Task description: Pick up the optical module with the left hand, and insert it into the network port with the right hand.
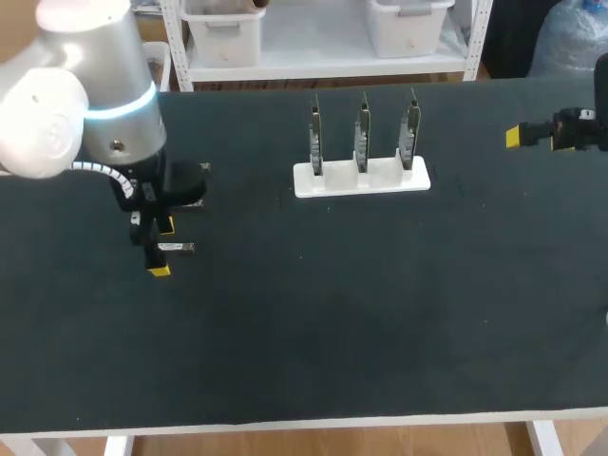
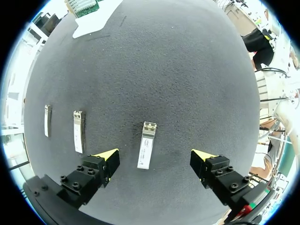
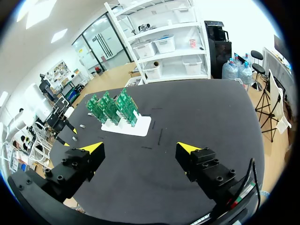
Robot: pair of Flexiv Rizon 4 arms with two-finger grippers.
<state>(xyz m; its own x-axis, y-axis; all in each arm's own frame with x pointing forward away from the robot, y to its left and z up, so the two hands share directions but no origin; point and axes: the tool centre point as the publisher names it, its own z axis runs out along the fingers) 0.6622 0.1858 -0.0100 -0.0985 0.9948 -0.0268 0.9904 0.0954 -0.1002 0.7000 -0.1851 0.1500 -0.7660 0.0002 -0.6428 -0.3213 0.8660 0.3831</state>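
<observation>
Task barely starting. Left gripper (image 2: pixel 156 158) hovering at head view's left, fingers released, straddling optical module (image 2: pixel 147 145) lying flat on counter (image 1: pixel 380 313), not grasping. Right gripper (image 3: pixel 140 152) sitting upper right, fingers released, empty. Pickup, transfer and insertion into network port boards (image 1: pixel 362 142) all remaining.

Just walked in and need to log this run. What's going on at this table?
The left tool hangs open over the black table, with one optical module lying flat between its fingers, not gripped. Two more modules lie beside it. The right tool is open and empty, off to the right of the white holder with three upright circuit boards. Nothing is picked up yet.
</observation>
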